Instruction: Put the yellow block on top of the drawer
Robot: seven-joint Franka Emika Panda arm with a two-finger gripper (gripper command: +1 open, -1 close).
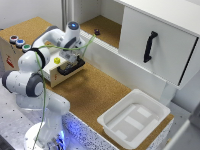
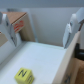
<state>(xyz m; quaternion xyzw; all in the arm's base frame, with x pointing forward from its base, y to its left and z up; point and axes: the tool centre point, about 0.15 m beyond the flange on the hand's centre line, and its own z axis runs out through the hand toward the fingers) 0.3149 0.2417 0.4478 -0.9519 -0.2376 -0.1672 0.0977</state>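
the cork-topped desk [image 1: 95, 95] carried, in descending size, a large white cabinet door with a black handle [image 1: 155, 42] along its far edge, a white plastic tub [image 1: 134, 119] at the near corner on the exterior view's right, and the small pale wooden box drawer with a black bar handle [image 1: 62, 70] near the edge on the exterior view's left. a box bearing red, blue and green round knobs [image 1: 19, 43] stood just beside the drawer, toward that same edge. the tiny bright yellow cube [image 1: 57, 60] lay on the drawer's pale top face, and the wrist view showed it [image 2: 24, 75] resting there, free of both fingers. judged from this, the placing appeared done, with only the arm's retreat left. the white franka arm rose from its base at the desk's near edge, folded at the elbow, and reached over the drawer with the wrist pointed downward. the gripper [image 2: 40, 30] hung above the block with its fingers spread wide apart, holding nothing.
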